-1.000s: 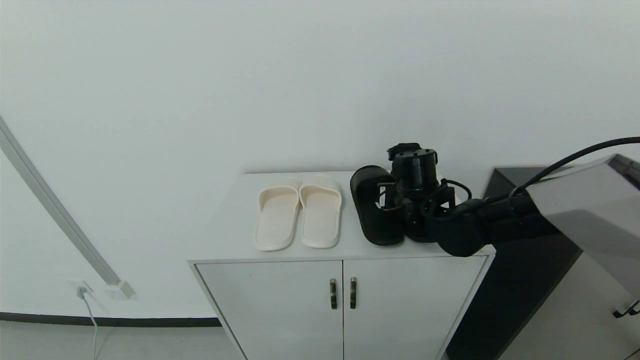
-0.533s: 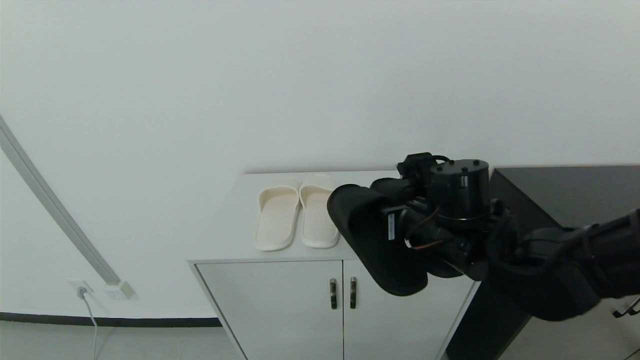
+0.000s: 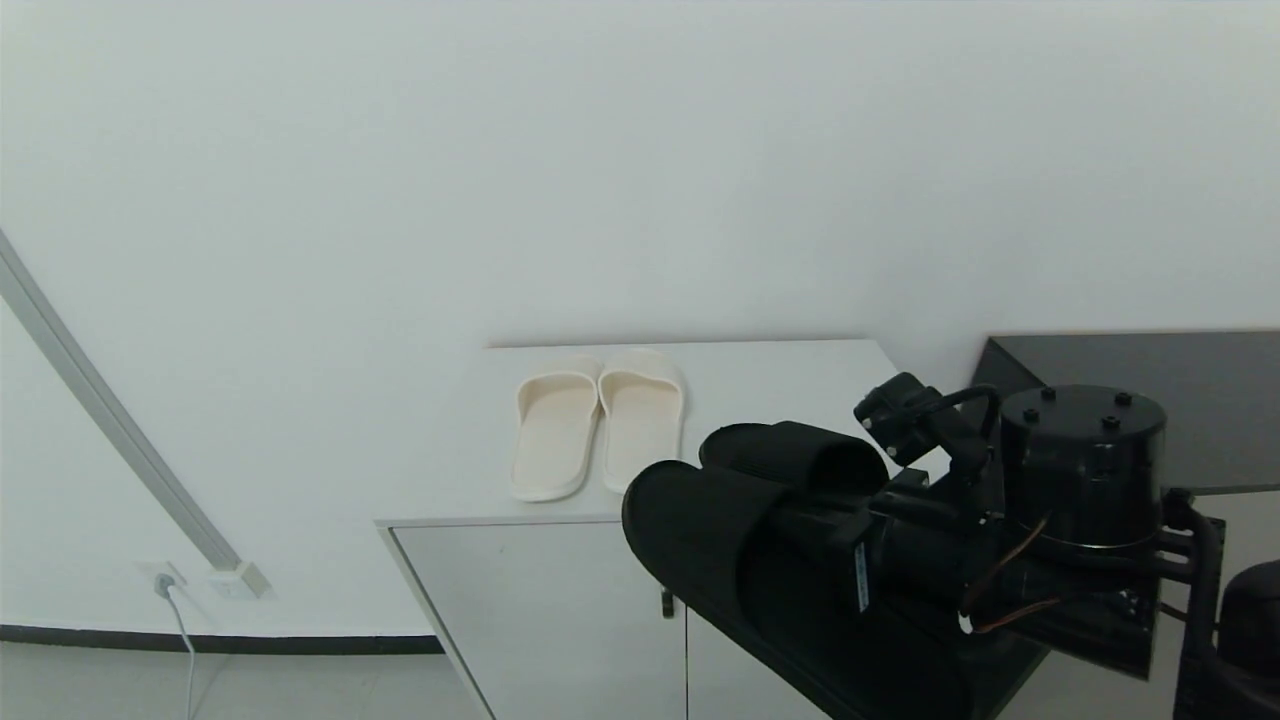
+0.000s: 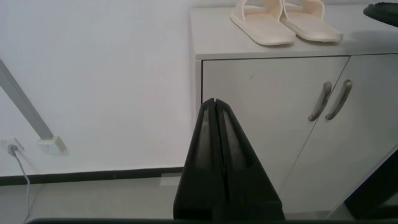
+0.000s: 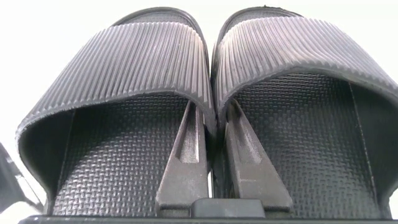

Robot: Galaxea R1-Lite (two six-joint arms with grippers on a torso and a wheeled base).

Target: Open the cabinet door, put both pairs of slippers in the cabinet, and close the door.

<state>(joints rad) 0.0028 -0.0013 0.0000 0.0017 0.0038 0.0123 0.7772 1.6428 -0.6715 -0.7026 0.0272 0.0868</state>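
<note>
White wall backs the shut white cabinet [image 3: 540, 620]. The right gripper [image 5: 213, 115] has its fingers [image 5: 183, 162] nearly closed, pinching the black slippers [image 3: 720, 540] by their adjoining straps, aloft before the cabinet. Cream slippers [image 3: 597, 425] sit on top at ten o'clock. The left gripper [image 4: 215, 112] is pressed together, empty.

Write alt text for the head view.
The right gripper holds a pair of black slippers in the air in front of a white cabinet, whose two doors are closed. A pair of cream slippers lies side by side on the cabinet top.
</note>
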